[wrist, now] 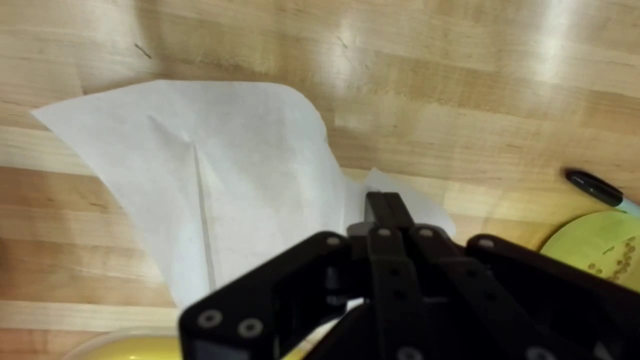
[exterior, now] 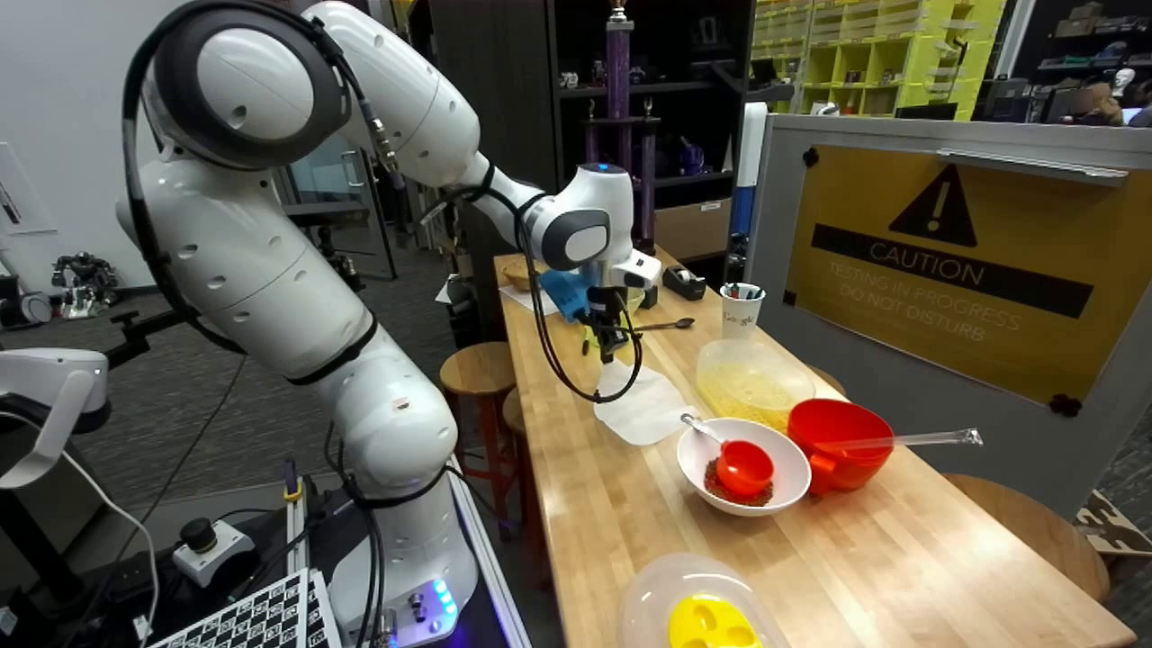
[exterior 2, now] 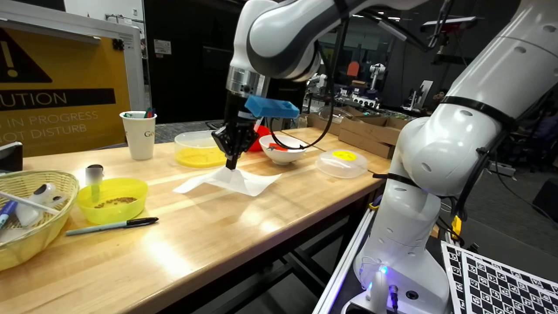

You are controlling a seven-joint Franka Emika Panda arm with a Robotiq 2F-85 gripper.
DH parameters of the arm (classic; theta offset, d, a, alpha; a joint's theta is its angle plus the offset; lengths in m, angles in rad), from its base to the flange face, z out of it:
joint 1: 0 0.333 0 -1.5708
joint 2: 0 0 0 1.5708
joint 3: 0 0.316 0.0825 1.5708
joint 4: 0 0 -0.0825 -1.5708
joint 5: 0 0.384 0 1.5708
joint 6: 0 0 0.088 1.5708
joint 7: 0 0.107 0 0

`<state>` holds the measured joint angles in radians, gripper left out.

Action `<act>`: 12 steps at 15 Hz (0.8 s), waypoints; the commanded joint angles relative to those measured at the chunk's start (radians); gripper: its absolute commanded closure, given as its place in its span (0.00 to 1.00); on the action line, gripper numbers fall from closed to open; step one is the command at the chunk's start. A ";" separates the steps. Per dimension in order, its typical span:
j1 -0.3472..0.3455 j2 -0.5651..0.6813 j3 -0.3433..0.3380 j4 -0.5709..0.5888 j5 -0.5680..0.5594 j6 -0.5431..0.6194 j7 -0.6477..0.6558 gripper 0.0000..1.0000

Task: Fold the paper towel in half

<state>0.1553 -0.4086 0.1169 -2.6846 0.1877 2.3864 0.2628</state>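
The white paper towel lies on the wooden table in both exterior views (exterior: 641, 409) (exterior 2: 246, 183) and fills much of the left half of the wrist view (wrist: 250, 150). My gripper's fingertips (exterior 2: 231, 165) are pressed together on the towel, and the sheet rises to a peak under them in an exterior view. Other parts of the sheet rest on the table, with creases and raised edges. In the wrist view the shut fingers (wrist: 384, 197) stand at the towel's right part, with a small flap to their right. The gripper body hides the towel's lower right part there.
A clear container with yellow contents (exterior 2: 200, 152) stands beside the towel. A white bowl (exterior: 691, 472), a red bowl (exterior: 841, 436) and a clear lid (exterior: 643, 603) stand farther along. A yellow bowl (exterior 2: 135, 203), a marker (exterior 2: 104, 226), a basket (exterior 2: 52, 231) and a cup (exterior 2: 141, 139) are opposite.
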 commanded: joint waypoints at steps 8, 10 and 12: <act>-0.091 -0.102 -0.106 -0.073 0.042 -0.016 -0.027 1.00; -0.112 -0.104 -0.124 -0.083 0.040 -0.014 -0.028 1.00; -0.132 -0.105 -0.141 -0.094 0.041 -0.014 -0.029 1.00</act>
<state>0.0509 -0.4787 -0.0064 -2.7511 0.1962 2.3850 0.2611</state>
